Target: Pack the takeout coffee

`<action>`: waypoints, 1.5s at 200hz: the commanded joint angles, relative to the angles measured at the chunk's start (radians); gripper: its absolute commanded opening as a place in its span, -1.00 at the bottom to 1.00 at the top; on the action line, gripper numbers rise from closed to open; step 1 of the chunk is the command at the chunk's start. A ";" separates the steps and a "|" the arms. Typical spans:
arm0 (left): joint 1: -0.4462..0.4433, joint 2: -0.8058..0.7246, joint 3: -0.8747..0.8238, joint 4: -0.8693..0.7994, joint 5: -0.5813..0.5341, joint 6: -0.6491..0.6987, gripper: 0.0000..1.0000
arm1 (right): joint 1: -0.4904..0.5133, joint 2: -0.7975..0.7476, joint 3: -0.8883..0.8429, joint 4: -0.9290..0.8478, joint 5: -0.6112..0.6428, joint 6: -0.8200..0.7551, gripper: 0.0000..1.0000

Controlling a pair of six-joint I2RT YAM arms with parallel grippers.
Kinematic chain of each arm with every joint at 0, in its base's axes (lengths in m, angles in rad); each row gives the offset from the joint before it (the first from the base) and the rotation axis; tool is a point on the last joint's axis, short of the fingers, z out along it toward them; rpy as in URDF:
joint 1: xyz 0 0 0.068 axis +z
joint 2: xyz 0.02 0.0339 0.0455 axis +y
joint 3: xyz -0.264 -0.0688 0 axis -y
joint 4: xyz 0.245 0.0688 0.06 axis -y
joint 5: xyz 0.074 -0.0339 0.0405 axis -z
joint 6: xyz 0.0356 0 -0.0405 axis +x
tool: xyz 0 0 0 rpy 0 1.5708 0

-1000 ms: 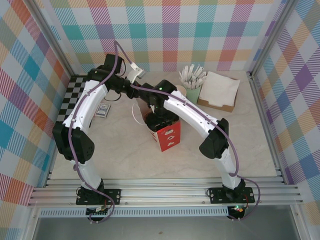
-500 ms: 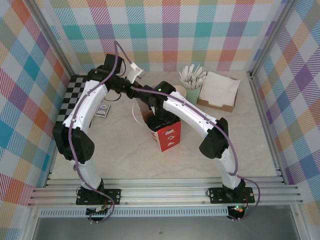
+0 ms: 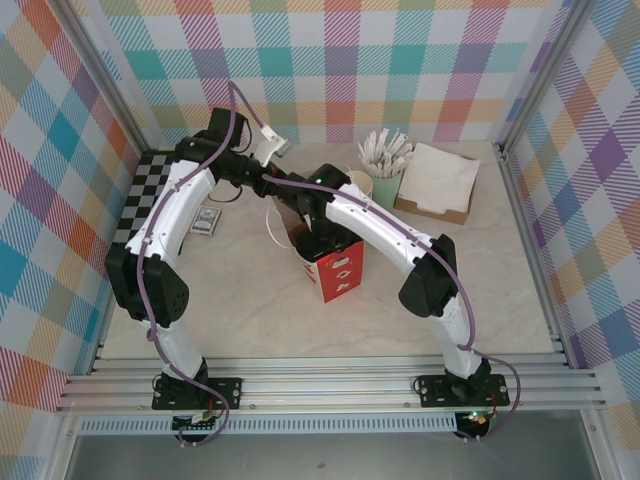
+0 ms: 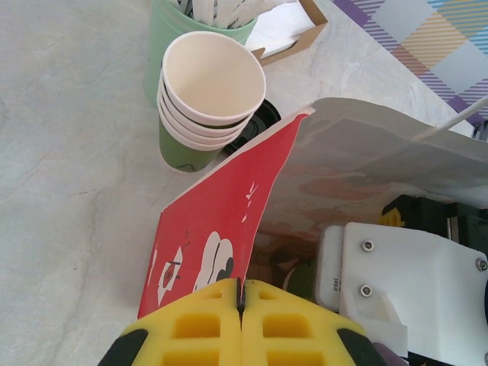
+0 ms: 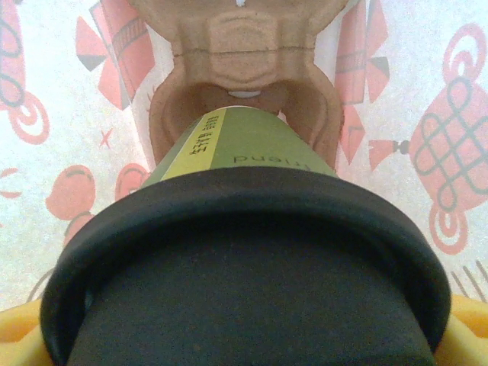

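Bag (image 4: 221, 221) mouth held wide: your left gripper (image 4: 239, 305) is clenched on its red rim, likely to clear the way for the right gripper (image 5: 244, 347). That one grasps the takeout coffee (image 5: 244, 282), already between the walls above the cardboard carrier (image 5: 244, 46). Bag stands mid-tabletop. Stacked cups (image 4: 212, 76) just beyond it, toward the far edge, crowd any outward swing.

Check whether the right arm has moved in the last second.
Yes, slightly. The right arm has shifted right, toward the mint cup, above the bag.
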 commanded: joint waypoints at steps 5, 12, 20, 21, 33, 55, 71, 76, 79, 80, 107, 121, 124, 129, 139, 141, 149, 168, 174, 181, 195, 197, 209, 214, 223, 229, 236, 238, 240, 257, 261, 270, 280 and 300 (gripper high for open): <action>-0.003 -0.001 0.026 0.006 0.015 -0.002 -1.00 | -0.004 -0.014 -0.016 -0.104 0.010 0.006 0.17; -0.003 -0.002 0.025 0.007 0.016 -0.002 -1.00 | -0.003 -0.016 -0.016 -0.103 0.010 0.006 0.17; -0.003 0.000 0.025 0.007 0.015 -0.003 -1.00 | -0.004 -0.016 -0.019 -0.101 0.009 0.004 0.17; -0.003 0.000 0.025 0.007 0.016 -0.003 -1.00 | -0.004 -0.016 -0.019 -0.100 0.009 0.002 0.17; -0.003 0.000 0.025 0.006 0.018 -0.003 -1.00 | -0.004 -0.016 -0.024 -0.096 0.008 0.001 0.17; -0.003 0.000 0.025 0.006 0.016 -0.004 -1.00 | -0.007 -0.016 -0.039 -0.086 0.004 -0.001 0.17; -0.003 -0.001 0.026 0.006 0.015 -0.003 -1.00 | -0.007 -0.017 -0.048 -0.082 0.000 0.001 0.17; -0.003 -0.001 0.026 0.006 0.016 -0.003 -1.00 | -0.007 -0.016 -0.051 -0.082 -0.001 0.000 0.17; -0.003 -0.001 0.026 0.006 0.017 -0.004 -1.00 | -0.007 -0.017 -0.052 -0.080 -0.001 0.001 0.17; -0.003 -0.001 0.025 0.006 0.016 -0.004 -1.00 | -0.007 -0.016 -0.052 -0.080 0.000 0.000 0.17; -0.004 -0.001 0.026 0.006 0.017 -0.004 -1.00 | -0.007 -0.020 -0.056 -0.078 0.001 0.004 0.16; -0.003 0.000 0.025 0.007 0.017 -0.003 -1.00 | -0.007 -0.021 -0.056 -0.078 0.004 0.006 0.17; -0.003 0.000 0.025 0.007 0.018 -0.003 -1.00 | -0.009 -0.021 -0.056 -0.077 0.005 0.006 0.16; -0.003 0.000 0.025 0.007 0.019 -0.004 -1.00 | -0.009 -0.022 -0.055 -0.079 0.007 0.006 0.16; -0.003 0.000 0.026 0.007 0.019 -0.003 -1.00 | -0.009 -0.020 -0.054 -0.083 0.012 0.008 0.16; -0.003 0.000 0.025 0.007 0.019 -0.003 -1.00 | -0.009 -0.020 -0.054 -0.085 0.013 0.009 0.16; -0.003 0.000 0.026 0.007 0.019 -0.004 -1.00 | -0.009 -0.018 -0.053 -0.089 0.018 0.012 0.16; -0.004 0.000 0.028 0.005 0.018 -0.003 -1.00 | -0.009 -0.019 -0.053 -0.098 0.028 0.015 0.16; -0.003 0.001 0.027 0.005 0.018 -0.004 -1.00 | -0.009 -0.021 -0.053 -0.099 0.027 0.015 0.16; -0.003 0.001 0.027 0.005 0.016 -0.003 -1.00 | -0.009 -0.022 -0.053 -0.097 0.028 0.014 0.16; -0.003 0.002 0.028 0.005 0.016 -0.003 -1.00 | -0.009 -0.024 -0.053 -0.096 0.027 0.012 0.16; -0.003 0.002 0.027 0.006 0.016 -0.004 -1.00 | -0.010 -0.024 -0.053 -0.095 0.027 0.013 0.16; -0.003 0.003 0.028 0.005 0.016 -0.004 -1.00 | -0.009 -0.023 -0.053 -0.096 0.026 0.012 0.16; -0.003 0.002 0.027 0.005 0.016 -0.004 -1.00 | -0.009 -0.023 -0.053 -0.095 0.026 0.012 0.16; -0.003 0.002 0.027 0.004 0.016 -0.004 -1.00 | -0.009 -0.023 -0.053 -0.094 0.025 0.010 0.16; -0.003 0.002 0.026 0.004 0.016 -0.004 -1.00 | -0.009 -0.023 -0.054 -0.092 0.023 0.010 0.16; -0.003 0.002 0.027 0.004 0.016 -0.004 -1.00 | -0.009 -0.023 -0.055 -0.089 0.022 0.009 0.16; -0.003 0.001 0.027 0.004 0.016 -0.004 -1.00 | -0.009 -0.023 -0.057 -0.088 0.021 0.009 0.16; -0.003 0.002 0.028 0.004 0.016 -0.004 -1.00 | -0.010 -0.023 -0.057 -0.086 0.020 0.008 0.16; -0.003 0.002 0.027 0.003 0.016 -0.003 -1.00 | -0.009 -0.025 -0.067 -0.066 0.012 0.006 0.15; -0.003 0.002 0.027 0.003 0.016 -0.003 -1.00 | -0.010 -0.027 -0.069 -0.060 0.012 0.006 0.15; -0.003 0.002 0.027 0.002 0.018 -0.003 -1.00 | -0.010 -0.034 -0.074 -0.044 0.008 0.007 0.14; -0.003 0.002 0.027 0.000 0.018 -0.002 -1.00 | -0.009 -0.044 -0.080 -0.022 0.003 0.008 0.13; -0.003 0.002 0.028 0.001 0.019 -0.002 -1.00 | -0.012 -0.063 -0.092 0.011 -0.005 0.011 0.13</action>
